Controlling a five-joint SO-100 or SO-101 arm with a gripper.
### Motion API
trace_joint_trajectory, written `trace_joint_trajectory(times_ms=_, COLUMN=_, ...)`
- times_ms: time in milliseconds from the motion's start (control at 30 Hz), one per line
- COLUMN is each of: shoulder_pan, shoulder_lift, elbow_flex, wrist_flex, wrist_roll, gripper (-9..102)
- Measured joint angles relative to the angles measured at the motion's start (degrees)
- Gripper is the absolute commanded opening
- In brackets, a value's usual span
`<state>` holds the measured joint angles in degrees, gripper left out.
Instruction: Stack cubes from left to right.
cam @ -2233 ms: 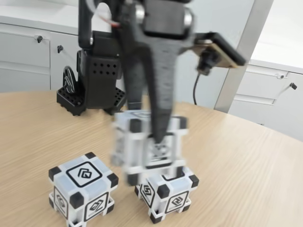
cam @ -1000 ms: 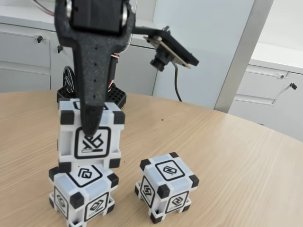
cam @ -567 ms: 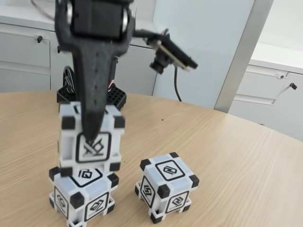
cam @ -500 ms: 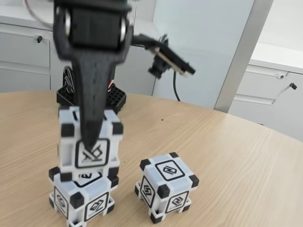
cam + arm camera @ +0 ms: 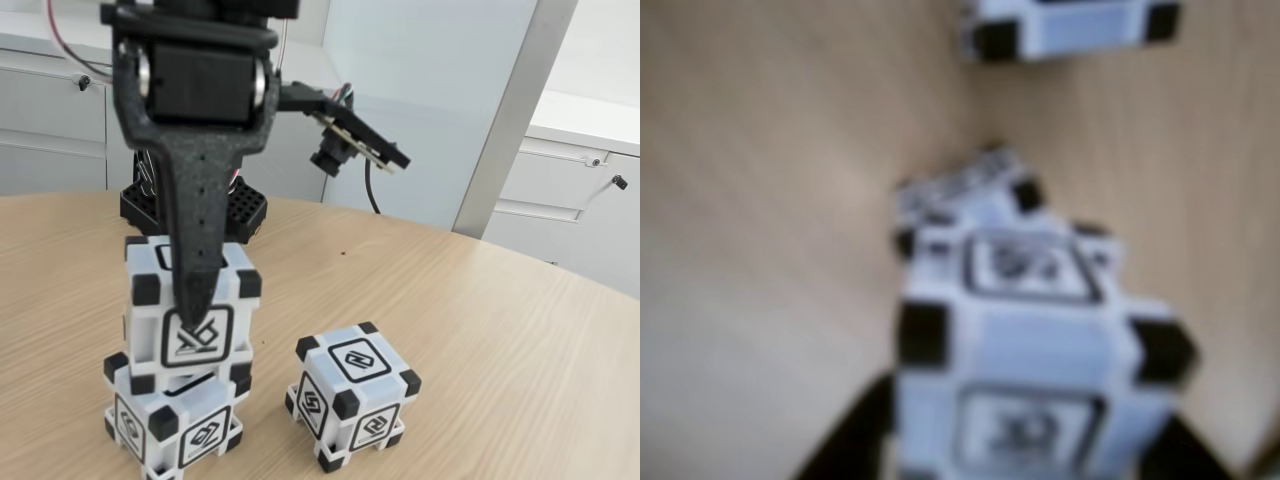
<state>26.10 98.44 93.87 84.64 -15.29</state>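
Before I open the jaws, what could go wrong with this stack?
1. In the fixed view the held cube looks slightly skewed just above the bottom cube, so it may slip off on release.
2. The gripper finger covers its front face; retreating could drag it.
3. A fall could hit the right cube.

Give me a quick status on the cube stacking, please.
Gripper shut on top cube. Top cube held just above left cube, slightly askew. Third cube alone on table at right of fixed view. Nothing in the way.
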Motion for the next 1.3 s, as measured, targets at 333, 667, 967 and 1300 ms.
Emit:
trace_joint_trajectory(times_ms=333, shoulder_pan=0.00, shoulder_lift=0.00, elbow_flex=0.00, wrist_flex=0.00, wrist_roll=-0.18, gripper=31)
trace_joint_trajectory(times_ms=667, shoulder_pan=-0.44, shoulder_lift=0.00, elbow_flex=0.00, wrist_flex=3.96, wrist_roll=0.44, gripper=31)
trace_joint_trajectory(times_ms=967, shoulder_pan=-0.44, shoulder_lift=2.37, elbow_flex=-0.09, wrist_flex=7.82, wrist_roll=1.23, gripper=31)
trace_joint_trajectory(times_ms=1300, shoulder_pan=-0.44, shoulder_lift=17.49, elbow_flex=-0.09, wrist_flex=8.09, wrist_roll=5.71, gripper=31)
